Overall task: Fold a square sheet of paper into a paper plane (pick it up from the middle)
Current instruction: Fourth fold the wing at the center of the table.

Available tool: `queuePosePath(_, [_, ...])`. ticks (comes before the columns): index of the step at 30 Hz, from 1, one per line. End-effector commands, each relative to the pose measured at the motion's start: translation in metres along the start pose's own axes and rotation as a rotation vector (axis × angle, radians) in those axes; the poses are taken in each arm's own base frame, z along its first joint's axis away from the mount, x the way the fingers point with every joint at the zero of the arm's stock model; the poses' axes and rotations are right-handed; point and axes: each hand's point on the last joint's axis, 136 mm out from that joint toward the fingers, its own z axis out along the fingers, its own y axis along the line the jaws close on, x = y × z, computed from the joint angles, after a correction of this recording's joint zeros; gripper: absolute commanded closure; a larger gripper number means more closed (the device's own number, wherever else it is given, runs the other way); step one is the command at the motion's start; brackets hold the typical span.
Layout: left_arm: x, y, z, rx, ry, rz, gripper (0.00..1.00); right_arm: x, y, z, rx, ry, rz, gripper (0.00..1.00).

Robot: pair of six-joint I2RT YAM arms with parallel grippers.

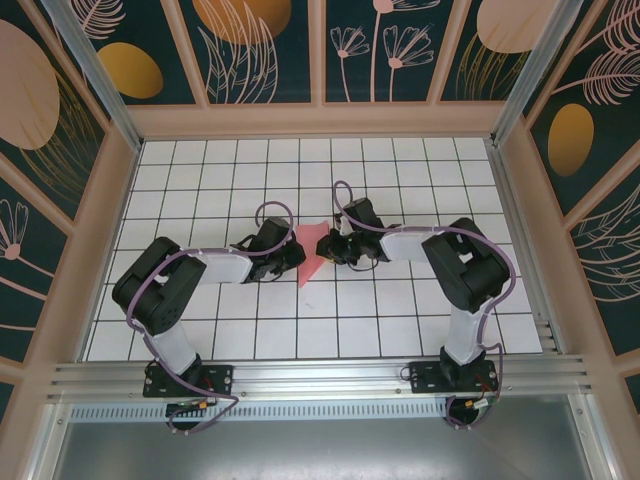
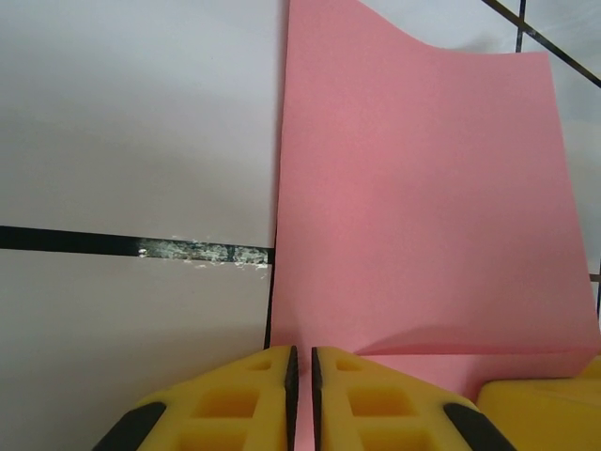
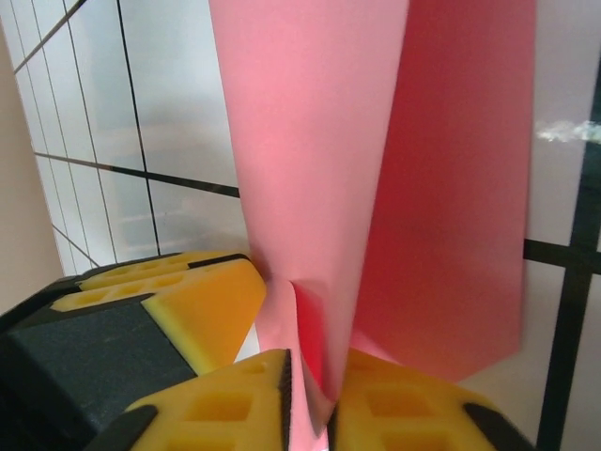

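We see a thin salmon-pink square sheet of paper (image 1: 311,255) near the middle of a white tiled table (image 1: 400,330), between two black robot arms that meet tip to tip. The right gripper (image 1: 328,246) is clamped on the sheet: in its wrist view, two pink leaves run down into a crease pinched between its yellow fingers (image 3: 404,413). The left gripper (image 1: 292,250) has its jaws drawn to a thin slit. The sheet's lower edge runs in at their tips, but we judge that it is not pinching. We think the right gripper is meant to hold the limp sheet doubled and taut so a fold can be set. From above, the sheet reads as a slim wedge. Its long axis runs from the far side towards the arm bases, with the broad end far and the point near and slightly left. We cannot tell whether that point touches the tiles.
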Motion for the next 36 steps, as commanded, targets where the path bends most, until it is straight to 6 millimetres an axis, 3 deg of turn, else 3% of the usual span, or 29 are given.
queuePosePath(1, [0.000, 0.006, -0.006, -0.012, -0.006, 0.016, 0.83, 0.000, 0.000, 0.006, -0.004, 0.008, 0.009, 0.91])
queuePosePath(3, [-0.009, -0.004, -0.015, 0.016, -0.035, 0.025, 0.81, -0.004, -0.003, 0.003, 0.020, -0.018, 0.015, 0.97])
queuePosePath(7, [-0.020, -0.016, -0.028, 0.043, -0.080, 0.044, 0.71, -0.015, 0.001, -0.013, 0.052, -0.109, 0.006, 1.00])
queuePosePath(17, [-0.029, -0.059, -0.066, 0.270, -0.163, 0.132, 0.31, -0.025, 0.003, -0.066, 0.143, -0.320, 0.058, 1.00])
queuePosePath(23, [-0.039, -0.078, -0.092, 0.388, -0.313, 0.318, 0.10, -0.032, 0.008, -0.064, 0.121, -0.355, 0.169, 1.00])
queuePosePath(30, [-0.045, -0.072, -0.091, 0.359, -0.430, 0.507, 0.13, -0.042, 0.004, -0.041, 0.135, -0.301, 0.291, 1.00])
queuePosePath(36, [-0.030, -0.079, -0.094, 0.411, -0.476, 0.690, 0.18, -0.041, -0.004, -0.030, 0.164, -0.282, 0.426, 1.00])
